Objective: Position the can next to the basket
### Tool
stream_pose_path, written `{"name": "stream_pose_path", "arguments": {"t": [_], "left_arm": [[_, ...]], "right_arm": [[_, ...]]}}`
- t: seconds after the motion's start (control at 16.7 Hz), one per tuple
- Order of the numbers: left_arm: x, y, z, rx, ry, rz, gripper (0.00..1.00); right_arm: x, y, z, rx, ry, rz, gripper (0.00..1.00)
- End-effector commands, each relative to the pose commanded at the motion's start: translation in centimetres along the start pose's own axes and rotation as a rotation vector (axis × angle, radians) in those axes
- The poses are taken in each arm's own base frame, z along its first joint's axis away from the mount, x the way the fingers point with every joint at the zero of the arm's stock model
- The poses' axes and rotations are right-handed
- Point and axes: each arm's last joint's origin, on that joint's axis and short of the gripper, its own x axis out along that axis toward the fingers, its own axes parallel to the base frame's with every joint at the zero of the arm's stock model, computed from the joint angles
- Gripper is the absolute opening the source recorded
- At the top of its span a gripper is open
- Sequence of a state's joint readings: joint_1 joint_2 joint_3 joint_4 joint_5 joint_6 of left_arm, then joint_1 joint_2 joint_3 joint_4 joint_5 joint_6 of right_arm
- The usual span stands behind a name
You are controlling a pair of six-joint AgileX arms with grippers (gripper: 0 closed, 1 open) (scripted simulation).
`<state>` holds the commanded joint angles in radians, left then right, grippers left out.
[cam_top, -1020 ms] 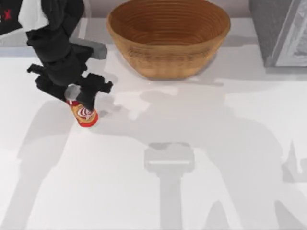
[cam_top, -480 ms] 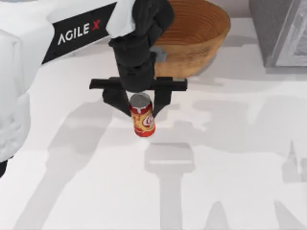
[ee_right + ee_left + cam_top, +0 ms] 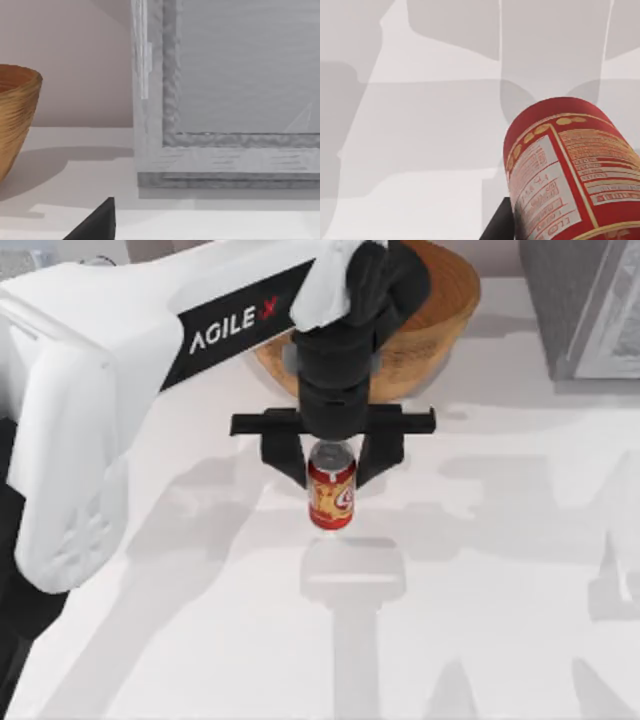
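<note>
Red can (image 3: 332, 495) is sitting upright between the left gripper (image 3: 332, 462) fingers, which are gripping its upper part, near the table's (image 3: 500, 640) middle, just in front of the wicker basket (image 3: 440, 310).

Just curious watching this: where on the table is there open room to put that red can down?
Bare table lies right of the can, held by the left gripper, out to the grey box, and along the near edge. It is crowded by the basket, under the arm.
</note>
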<state>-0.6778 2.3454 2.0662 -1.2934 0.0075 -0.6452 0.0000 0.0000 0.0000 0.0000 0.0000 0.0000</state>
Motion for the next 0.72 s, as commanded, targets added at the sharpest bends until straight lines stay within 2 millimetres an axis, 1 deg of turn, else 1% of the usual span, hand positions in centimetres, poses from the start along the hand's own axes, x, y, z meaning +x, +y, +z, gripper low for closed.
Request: {"name": "stream_pose_path", "arguments": {"t": [0.3, 0.72], "left_arm": [[-0.02, 0.15, 0.11, -0.004, -0.001, 0.000, 0.00], [0.80, -0.06, -0.01, -0.001, -0.001, 0.001, 0.00]], "right_arm": [[0.00, 0.00, 0.00, 0.000, 0.000, 0.000, 1.00], [0.00, 0.00, 0.00, 0.000, 0.000, 0.000, 1.00]]}}
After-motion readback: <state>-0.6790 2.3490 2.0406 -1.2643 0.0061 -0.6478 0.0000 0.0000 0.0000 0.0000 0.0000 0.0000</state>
